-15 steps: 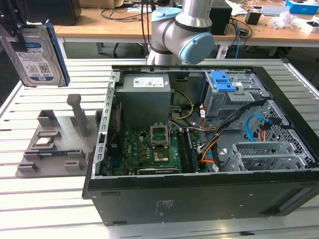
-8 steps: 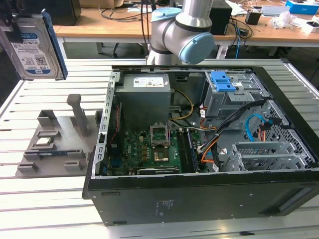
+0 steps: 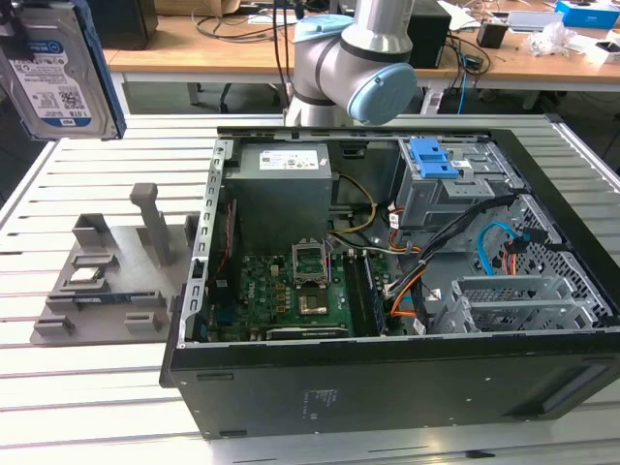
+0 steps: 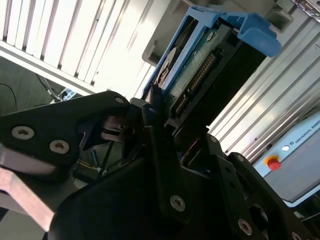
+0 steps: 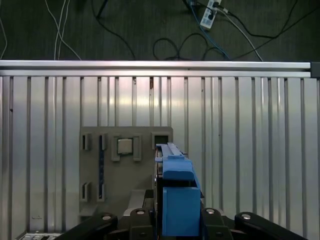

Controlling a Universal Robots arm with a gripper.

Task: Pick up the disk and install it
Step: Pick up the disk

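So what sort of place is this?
Probably a robotics lab: a robot arm by an open computer case on a slatted table, its end effector gripping the disk, cluttered desks behind.

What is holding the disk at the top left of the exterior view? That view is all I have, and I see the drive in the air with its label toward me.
Observer: In the second wrist view the claw is shut on the disk, with its black fingers pressed against the blue frame.
Operator: And what lies under the drive? From here I can't judge how far back it hangs.
Observer: The first wrist view looks down past the disk's blue end. There the grey fixture with the small square chip lies on the slatted table, and the disk's end overlaps the fixture's edge.
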